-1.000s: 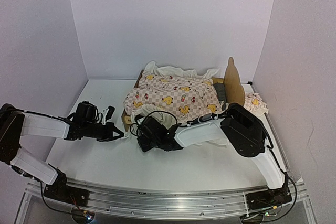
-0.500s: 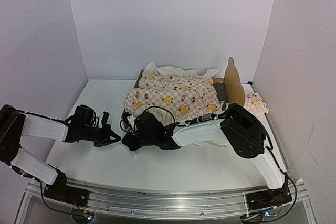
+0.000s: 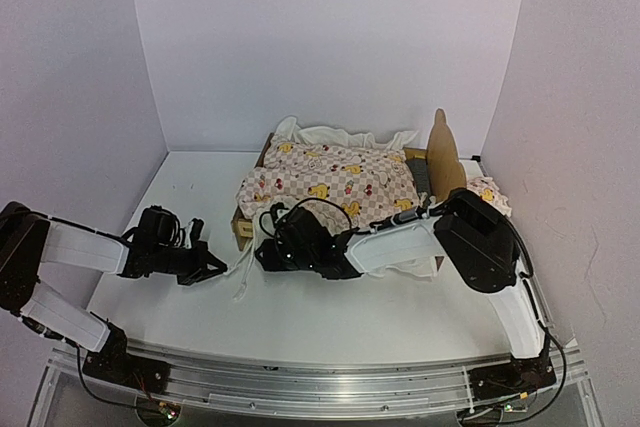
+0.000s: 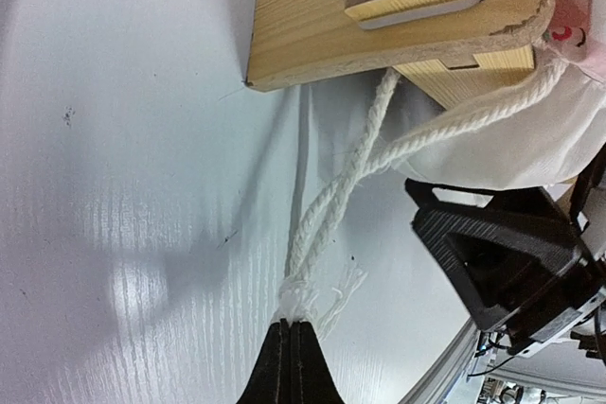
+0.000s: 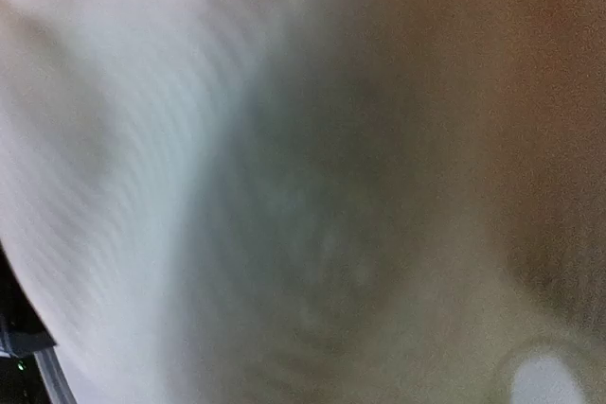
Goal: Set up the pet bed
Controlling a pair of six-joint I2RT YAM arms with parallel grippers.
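Top external view: left gripper (image 3: pixel 210 268) sits low on the white table (image 3: pixel 330 319), left of the pet bed (image 3: pixel 241 231) and apart from its near-left corner. Left wrist view: jaws pressed fully together, pinching the frayed end of a white twisted cord (image 4: pixel 327 207). Two strands run from the tips toward the frame corner and the white fabric beside it. Frame is light wood with visible grain, a rounded chipped corner and a small raised block on its face. Right gripper (image 3: pixel 265 252) lies against the near side of the bed, just right of that corner. Its wrist view is a white-brown blur, so jaw opening and any hold cannot be told. Pink checked duck quilt (image 3: pixel 330 182) with cream ruffle covers the bed. Rounded headboard (image 3: pixel 445 152) stands upright at the right end, with the matching pillow (image 3: pixel 488 193) just beyond.
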